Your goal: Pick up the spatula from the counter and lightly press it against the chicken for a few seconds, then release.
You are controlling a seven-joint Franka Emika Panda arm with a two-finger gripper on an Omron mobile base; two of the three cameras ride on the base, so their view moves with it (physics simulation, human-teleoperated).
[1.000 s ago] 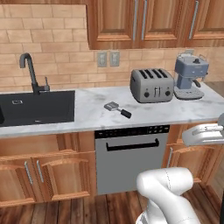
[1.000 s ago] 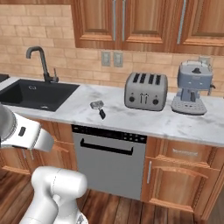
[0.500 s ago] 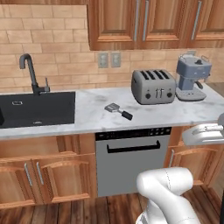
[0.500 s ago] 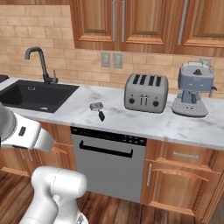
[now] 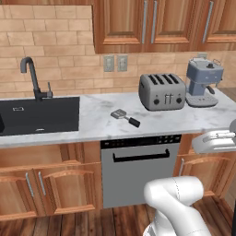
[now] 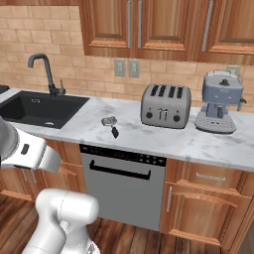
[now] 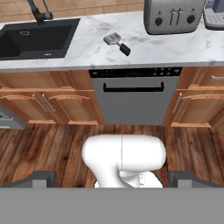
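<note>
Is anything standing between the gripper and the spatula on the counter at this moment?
Nothing visible does. The spatula lies alone on bare marble, apart from the toaster on one side and the sink on the other. The open gripper hangs out in front of the dishwasher, facing it.

White marble tabletop (image 5: 94, 120): spatula (image 5: 125, 117) lies flat mid-depth, dark handle toward the front edge. Toaster (image 5: 162, 91) stands to its right, coffee machine (image 5: 203, 83) just beside that. Black sink (image 5: 39, 114) inset at left.

Even soft rendered light, faint shadows, no glare, slight low-resolution blur.
</note>
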